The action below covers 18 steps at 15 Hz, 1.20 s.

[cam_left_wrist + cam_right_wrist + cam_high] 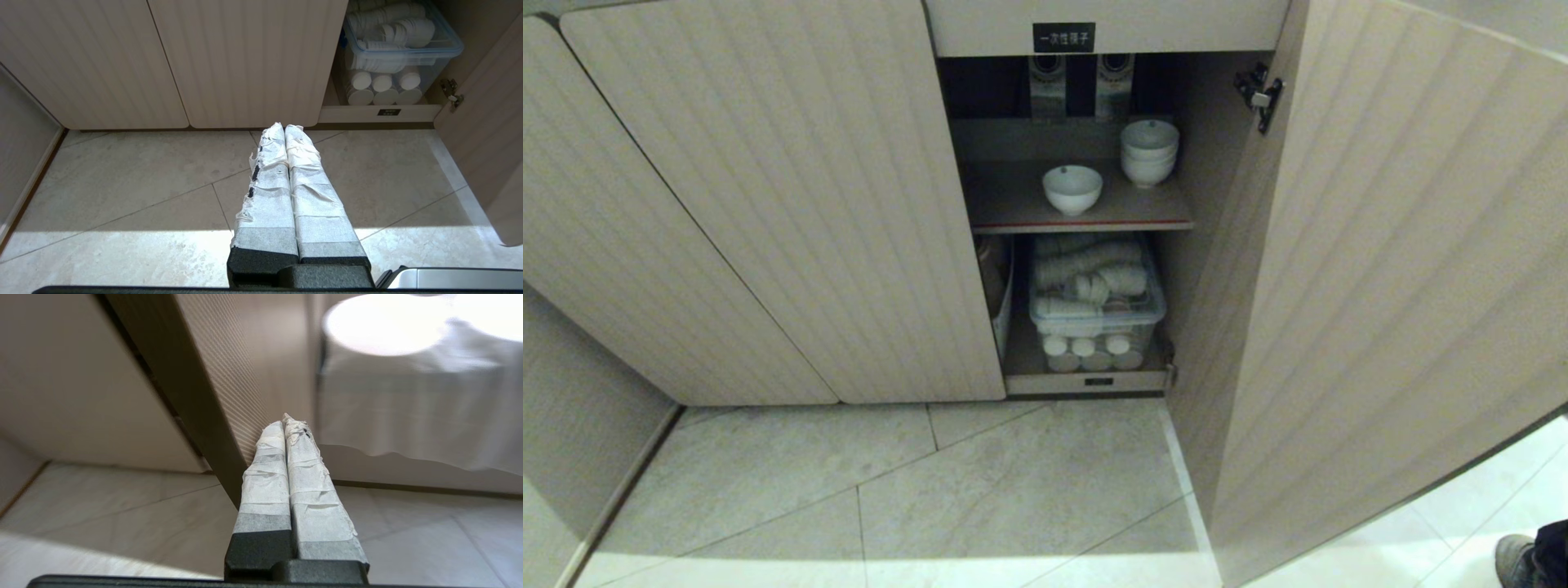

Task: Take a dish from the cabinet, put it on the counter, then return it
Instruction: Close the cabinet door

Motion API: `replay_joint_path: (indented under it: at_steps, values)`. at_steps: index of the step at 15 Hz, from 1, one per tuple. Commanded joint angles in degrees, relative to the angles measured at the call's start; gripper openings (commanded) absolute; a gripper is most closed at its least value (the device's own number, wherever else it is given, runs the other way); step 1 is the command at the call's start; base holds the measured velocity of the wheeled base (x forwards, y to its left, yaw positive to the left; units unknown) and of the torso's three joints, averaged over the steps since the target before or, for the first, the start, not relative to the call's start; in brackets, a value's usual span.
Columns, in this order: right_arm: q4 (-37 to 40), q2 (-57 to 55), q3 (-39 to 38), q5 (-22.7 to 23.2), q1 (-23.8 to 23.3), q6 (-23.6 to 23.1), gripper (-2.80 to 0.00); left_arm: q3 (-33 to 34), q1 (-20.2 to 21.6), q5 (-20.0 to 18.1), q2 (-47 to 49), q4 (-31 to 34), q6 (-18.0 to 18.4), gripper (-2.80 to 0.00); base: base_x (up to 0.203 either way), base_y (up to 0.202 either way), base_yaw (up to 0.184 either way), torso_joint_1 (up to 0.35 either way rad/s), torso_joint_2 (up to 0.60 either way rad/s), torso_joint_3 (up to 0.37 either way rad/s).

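Note:
The cabinet (pixel 980 33) stands open, its ribbed door (pixel 1380 286) swung out to the right. On its red-edged shelf (pixel 1086 222) sits the dish (pixel 1072 189), a single small white bowl, upright. Neither arm shows in the head view. My left gripper (pixel 284 126) is shut with nothing in it, well above the floor tiles before the closed doors. My right gripper (pixel 284 419) is shut and empty too, its tips close beside the ribbed face of the open door (pixel 220 375). The counter is out of view.
A stack of white bowls (pixel 1149 151) stands behind the dish on the shelf. Below it a clear plastic box (pixel 1094 302) holds several white cups. A draped white cloth (pixel 412 412) hangs beyond the right gripper. A person's shoe (pixel 1515 555) is at the lower right.

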<state>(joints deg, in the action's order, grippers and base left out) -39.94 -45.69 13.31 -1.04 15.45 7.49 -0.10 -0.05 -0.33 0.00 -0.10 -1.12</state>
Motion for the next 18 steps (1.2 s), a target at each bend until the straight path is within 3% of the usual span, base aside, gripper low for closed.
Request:
replay_joint_path:
  at_steps: [1, 7, 18]
  values:
    - [-0.40, -0.46, 0.13, 2.65, 0.85, -0.01, -2.80, 0.01, -0.04, 0.01, 0.00, -0.05, -0.02, -2.80, 0.000, 0.000, 0.000, 0.000, 0.00, 0.000]
    - [-2.21, -2.85, 0.75, 2.88, 4.97, 2.18, -2.80, 0.01, -0.04, -0.02, 0.00, -0.08, -0.02, -2.80, 0.000, 0.000, 0.000, 0.000, 0.00, 0.000]
    - [-15.80, -14.97, 0.75, 2.85, 7.85, 3.71, -2.80, 0.01, -0.04, 0.02, 0.00, 0.01, -0.02, -2.80, 0.000, 0.000, 0.000, 0.000, 0.00, 0.000]
